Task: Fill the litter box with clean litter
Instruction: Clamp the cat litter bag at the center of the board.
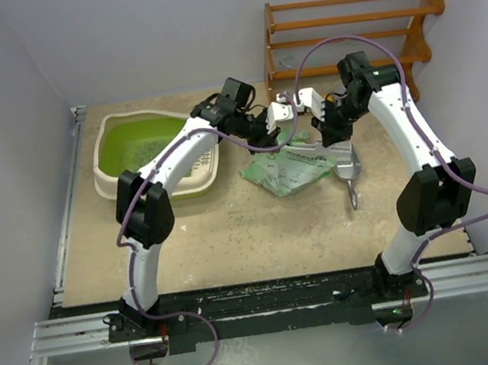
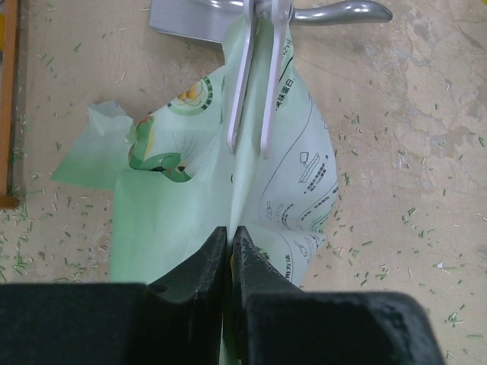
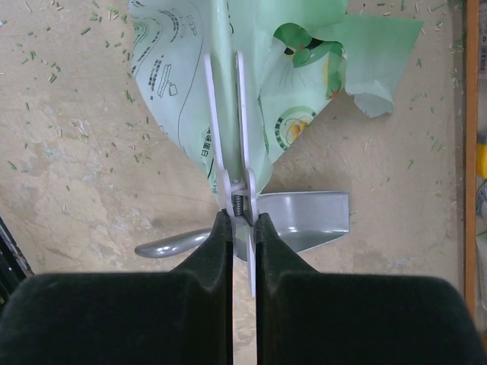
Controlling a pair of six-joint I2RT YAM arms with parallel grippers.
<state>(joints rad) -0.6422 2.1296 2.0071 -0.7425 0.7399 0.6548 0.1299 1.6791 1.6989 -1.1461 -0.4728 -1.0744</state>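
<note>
The bag [image 1: 287, 172] of refill sits pinched between the two arms near the middle of the table [image 1: 234, 239], towards its far edge, and the litter box [image 1: 190, 179] lies to the left of it, in the far left corner. The box's long side runs roughly along the far edge. A thin layer of litter [image 1: 143, 149] already shows on its green floor.

The left gripper [image 2: 230, 232] is shut tight on a fold of the bag. The right gripper [image 3: 243, 217] faces it from the other side, its jaws narrow and squeezing the handles of a white clip [image 3: 243, 122]. The clip's blades straddle the same fold and point towards the left gripper. Whether the blades bite the plastic or stand just off it is hard to tell from either wrist view.

Judging by this, the bag is being clipped shut, with litter already in the box to the left. The left arm is the nearer one, its forearm already crossing over the box's near right corner.

A metal scoop [image 1: 348, 167] lies just right of the bag, under the right arm. A wooden rack [image 1: 348, 18] stands at the far right corner. Neither is between the bag and the box, though stray pellets dot the table.
</note>
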